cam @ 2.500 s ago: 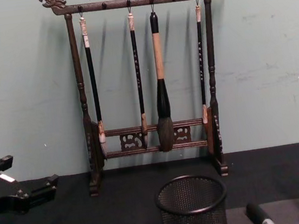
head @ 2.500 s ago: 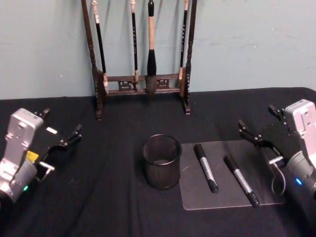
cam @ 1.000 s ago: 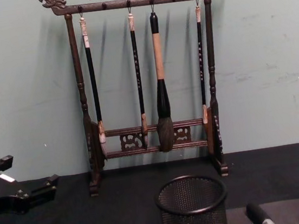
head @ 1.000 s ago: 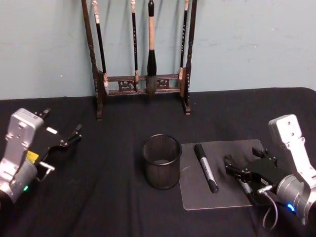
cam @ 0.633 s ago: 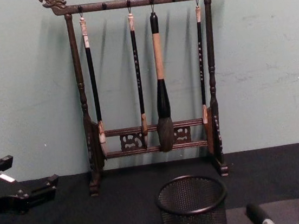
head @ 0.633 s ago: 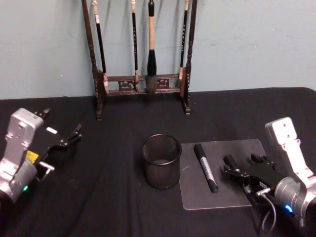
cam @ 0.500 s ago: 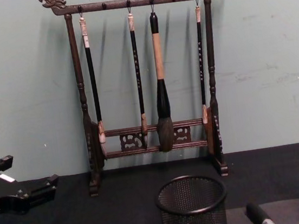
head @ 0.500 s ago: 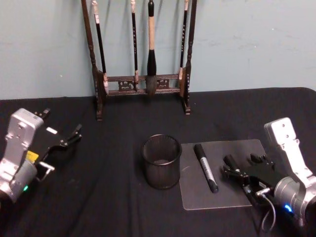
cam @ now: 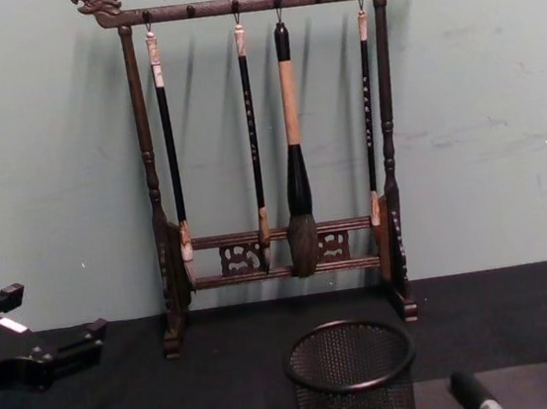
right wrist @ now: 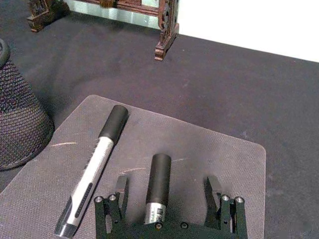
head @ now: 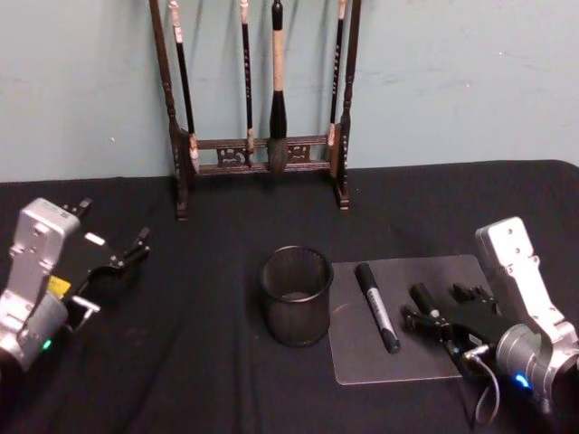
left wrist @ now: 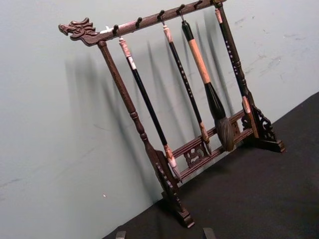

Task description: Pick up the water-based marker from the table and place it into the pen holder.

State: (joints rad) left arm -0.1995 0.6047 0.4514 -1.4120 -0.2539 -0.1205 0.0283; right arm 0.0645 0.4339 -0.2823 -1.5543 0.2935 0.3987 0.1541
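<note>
Worktop [head: 181,362], draped in black, carries everything. The tall brush rack [head: 258,108] stands at the worktop's far edge and a grey mat [head: 362,362] lies toward its near right corner. The pen holder [head: 297,297] sits upright just off the mat's left edge. It looks empty, so the placing is not yet done.

The left gripper [head: 113,271] is parked at the worktop's left edge with its fingers apart, exactly as it was 2.5 s ago.

The change is on the right. 2.5 s ago the right gripper [right wrist: 166,181] was raised at the worktop's right edge, clear of the mat. It has since come in low over the mat's right half. Its 2 fingers [right wrist: 121,185] are spread, 1 on each side of the water-based marker [right wrist: 158,189], with a gap on both sides and no contact. I judge the approach finished and the closing step next.

The water-based marker lies flat on the mat's right half, where it lay before. Its long axis runs from the mat's near right corner toward the far edge, leaning slightly left. The black cap end points away from the robot. A 2nd marker [head: 376,307] lies roughly parallel on the mat's left half, nearer the pen holder, well outside the fingers.
</note>
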